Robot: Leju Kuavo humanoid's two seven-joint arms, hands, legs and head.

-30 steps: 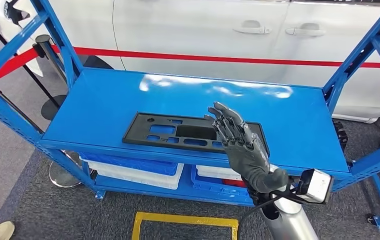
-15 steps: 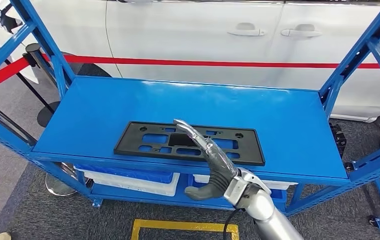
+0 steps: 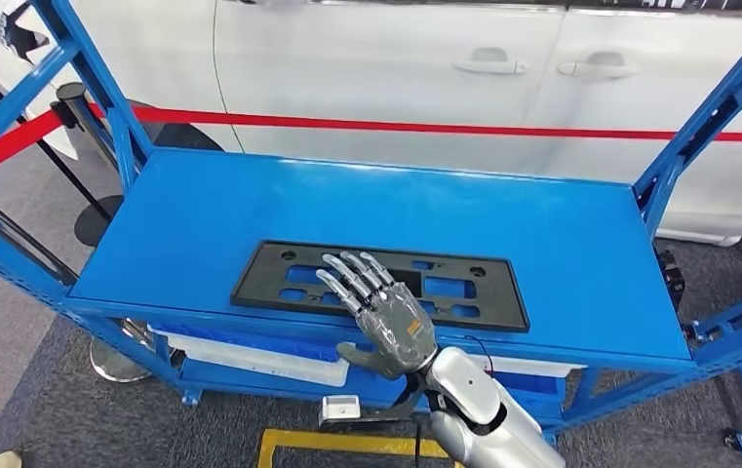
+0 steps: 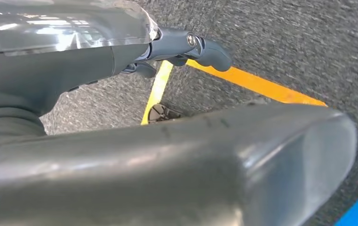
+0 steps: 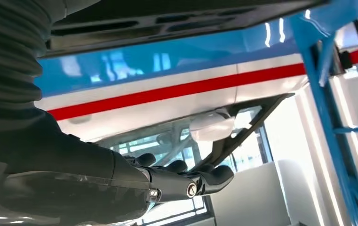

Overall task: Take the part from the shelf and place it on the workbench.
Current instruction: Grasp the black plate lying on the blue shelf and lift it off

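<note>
The part (image 3: 464, 292) is a flat black plastic panel with several cut-outs, lying near the front edge of the blue shelf (image 3: 347, 195). My right hand (image 3: 384, 320) reaches in from below with its fingers spread over the panel's front edge, left of its middle, and its thumb out over the shelf lip. It holds nothing. In the right wrist view the panel (image 5: 167, 19) lies at the top edge, above the hand. My left hand (image 4: 167, 160) hangs over the grey carpet, holding nothing.
A white car (image 3: 396, 58) stands behind the shelf, a red barrier belt in front of it. Blue frame posts (image 3: 103, 88) rise at both ends. Blue and white bins (image 3: 250, 346) sit on the lower level. A yellow floor line (image 3: 347, 447) and a stanchion (image 3: 79, 107) lie nearby.
My right hand has turned and dropped toward the panel's front edge, shifting left, its fingers now spread flat over it. The camera view has shifted slightly.
</note>
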